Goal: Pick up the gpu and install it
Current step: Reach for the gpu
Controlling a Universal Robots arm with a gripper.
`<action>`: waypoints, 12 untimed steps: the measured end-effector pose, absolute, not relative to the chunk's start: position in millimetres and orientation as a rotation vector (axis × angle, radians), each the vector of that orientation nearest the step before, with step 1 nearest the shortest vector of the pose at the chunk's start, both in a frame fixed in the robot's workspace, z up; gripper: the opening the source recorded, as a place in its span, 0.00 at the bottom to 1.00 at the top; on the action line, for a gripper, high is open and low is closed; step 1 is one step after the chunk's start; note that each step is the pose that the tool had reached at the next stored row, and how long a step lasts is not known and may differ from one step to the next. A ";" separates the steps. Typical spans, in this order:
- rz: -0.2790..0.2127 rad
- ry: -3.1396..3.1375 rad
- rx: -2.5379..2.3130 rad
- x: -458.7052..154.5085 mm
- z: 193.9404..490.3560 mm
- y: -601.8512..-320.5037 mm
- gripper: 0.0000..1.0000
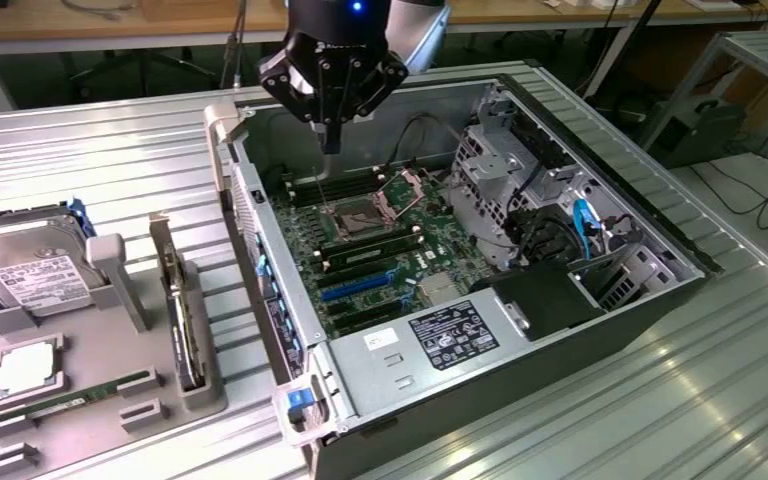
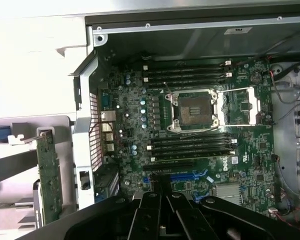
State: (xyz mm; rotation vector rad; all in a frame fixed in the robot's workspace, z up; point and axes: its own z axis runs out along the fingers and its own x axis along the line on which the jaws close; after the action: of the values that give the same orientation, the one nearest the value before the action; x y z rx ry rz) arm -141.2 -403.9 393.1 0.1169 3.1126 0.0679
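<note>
Closed gripper (image 1: 332, 143) – over Dell motherboard (image 2: 135, 105)

the arm (image 1: 357, 30) runs off the exterior view's top edge, and the parts tray (image 1: 204, 400) off its left and bottom edges. the power supply label (image 1: 451, 335) is too small to read. in the wrist view the gripper (image 2: 159, 195) covers one edge of the motherboard (image 2: 125, 130).

The case (image 1: 253, 240) lies open on top, motherboard (image 1: 411, 250) bare; drive cage (image 1: 488, 170) and cables (image 1: 582, 222) crowd the exterior view's right, the power supply (image 1: 451, 335) its near end.
</note>
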 end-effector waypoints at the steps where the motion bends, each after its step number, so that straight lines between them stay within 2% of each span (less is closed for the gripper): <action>1: 0.068 3.113 0.115 -141.9 393.2 -404.8 0.11; 12: 0.099 3.115 0.043 -148.8 392.7 -416.8 0.11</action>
State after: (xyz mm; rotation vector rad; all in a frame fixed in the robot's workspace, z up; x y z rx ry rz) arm -148.8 -416.8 392.7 0.0435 3.1147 0.0990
